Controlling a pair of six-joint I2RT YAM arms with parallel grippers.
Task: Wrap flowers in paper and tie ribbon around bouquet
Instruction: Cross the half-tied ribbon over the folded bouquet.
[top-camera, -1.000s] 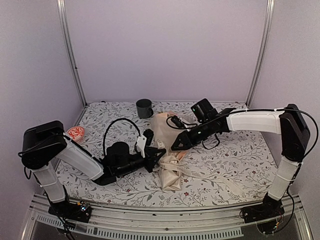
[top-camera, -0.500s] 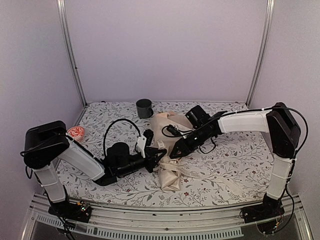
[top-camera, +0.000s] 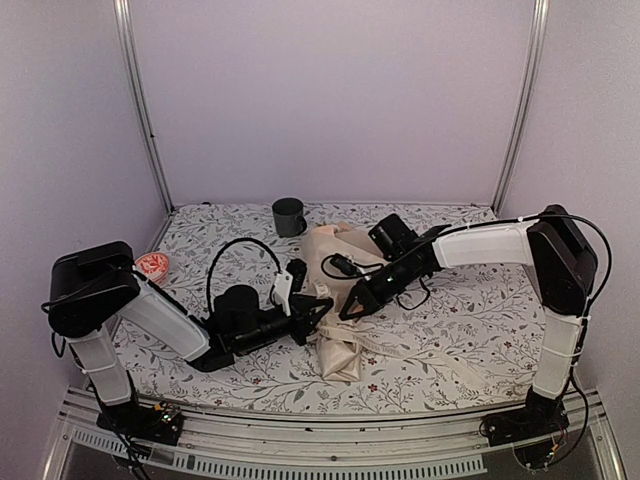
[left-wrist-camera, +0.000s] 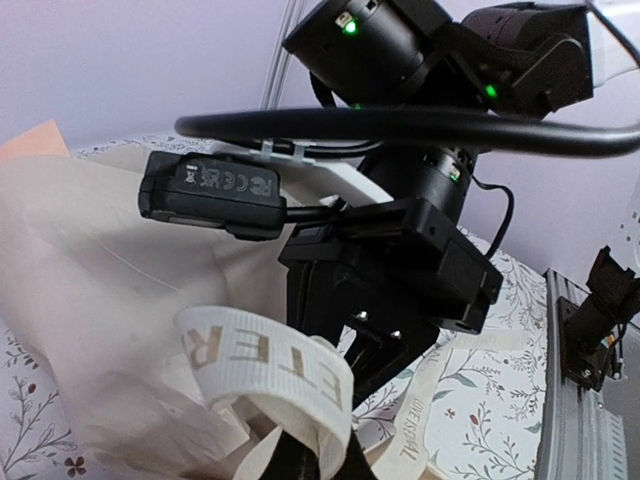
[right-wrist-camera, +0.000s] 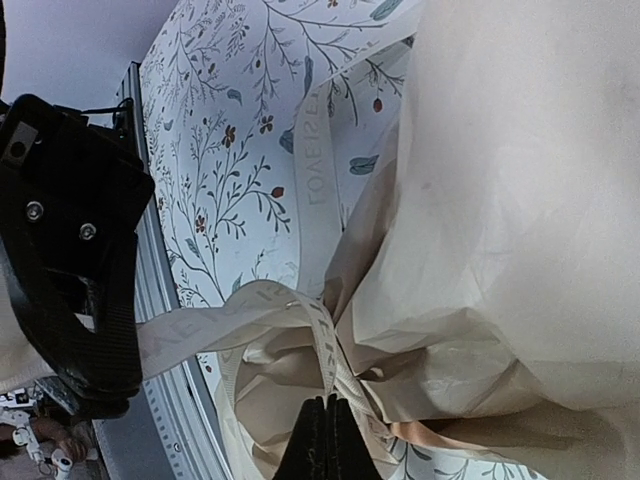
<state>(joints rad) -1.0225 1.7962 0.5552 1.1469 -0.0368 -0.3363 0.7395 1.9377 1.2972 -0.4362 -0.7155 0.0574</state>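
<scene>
Lavender walls, floral-print counter (top-camera: 455, 335) — two arms meet over a wrapped bouquet (top-camera: 340, 350) at the middle of the overhead frame.
Cream paper cone lies on the counter, its wide end towards the upper part of the frame near a dark mug (top-camera: 289, 216), and its narrow waist is just between the two arms. The left gripper (top-camera: 320, 307) comes in from the left, jaws pressed together on a loop of the cream printed ribbon (left-wrist-camera: 265, 365) that curls over its tips in the left wrist view. The right gripper (right-wrist-camera: 326, 405) comes from the right — jaws fully together, with a ribbon strand running straight into their tips right beside the bunched paper. More ribbon trails flat across the counter beside the bouquet.
</scene>
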